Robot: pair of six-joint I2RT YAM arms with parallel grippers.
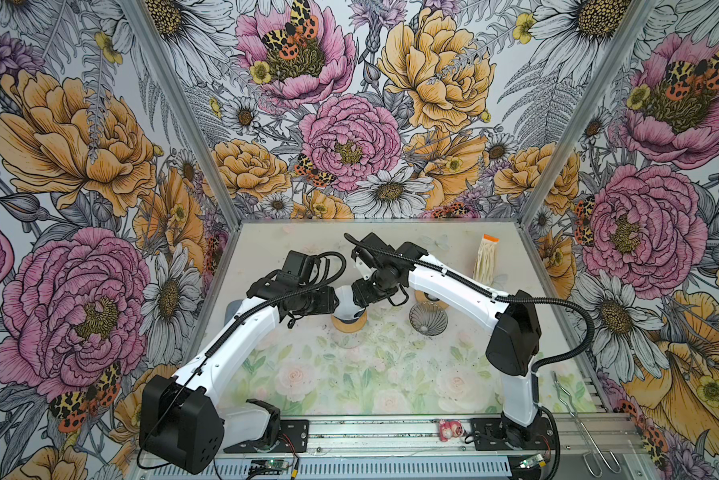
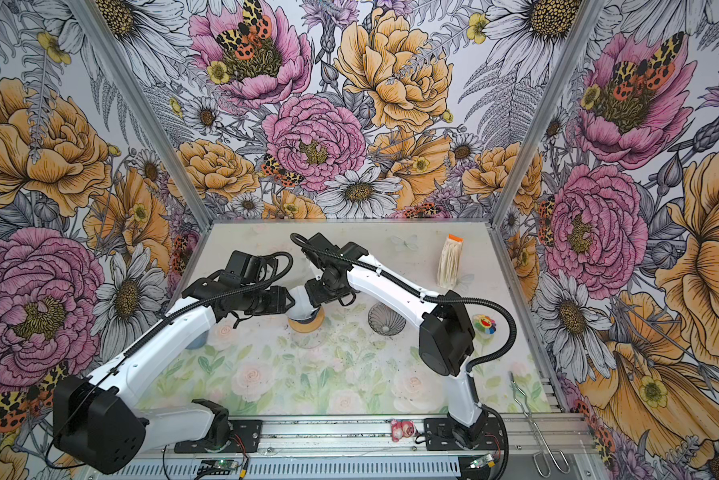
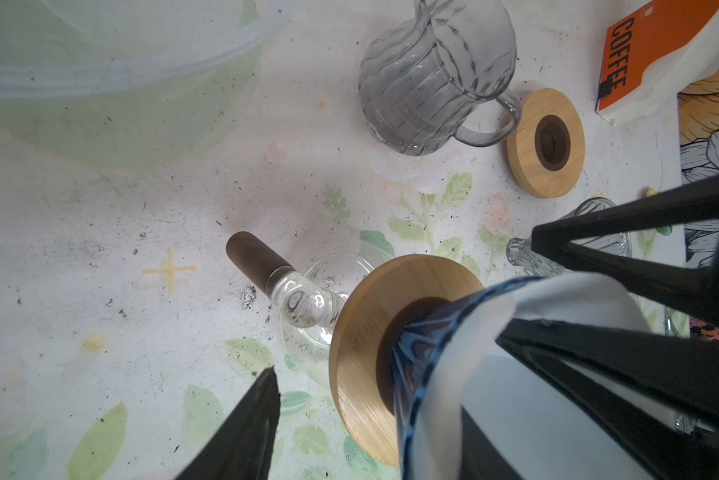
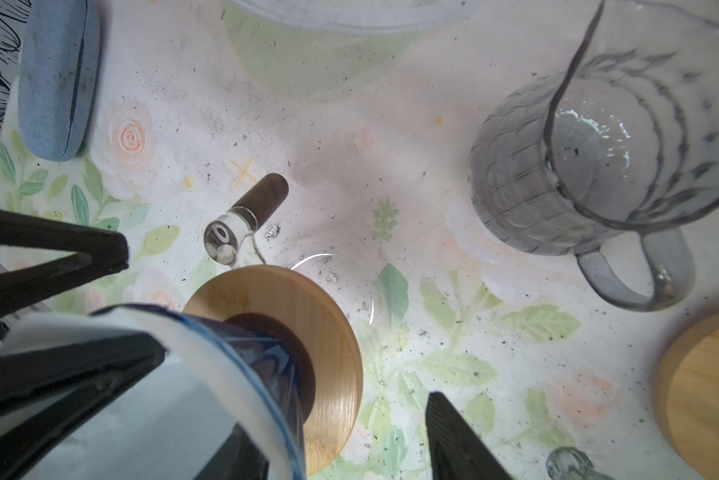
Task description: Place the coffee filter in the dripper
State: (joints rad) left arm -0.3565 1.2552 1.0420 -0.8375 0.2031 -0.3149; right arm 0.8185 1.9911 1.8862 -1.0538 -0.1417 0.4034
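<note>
The dripper is a blue glass cone [image 3: 416,357] in a round wooden collar [image 1: 349,323] [image 2: 305,323] [image 4: 328,332]. It sits on a clear glass server with a dark handle [image 3: 253,253] [image 4: 266,195]. The white coffee filter [image 1: 346,300] [image 2: 300,300] [image 3: 490,332] [image 4: 224,353] lies inside the cone, with its edge above the rim. My left gripper [image 1: 333,301] [image 3: 370,390] and right gripper [image 1: 359,293] [image 4: 337,415] meet over it. Each is open and straddles the cone wall, one finger inside the filter and the other outside, clear of the collar.
A grey ribbed glass pitcher [image 3: 432,79] [image 4: 598,158] and a second wooden collar [image 3: 544,141] stand just right of the dripper. A ribbed glass piece [image 1: 428,318] sits nearby. The orange-labelled filter pack [image 1: 486,257] is at the back right, a blue pad [image 4: 58,79] at the left and tongs [image 1: 578,415] at the front right.
</note>
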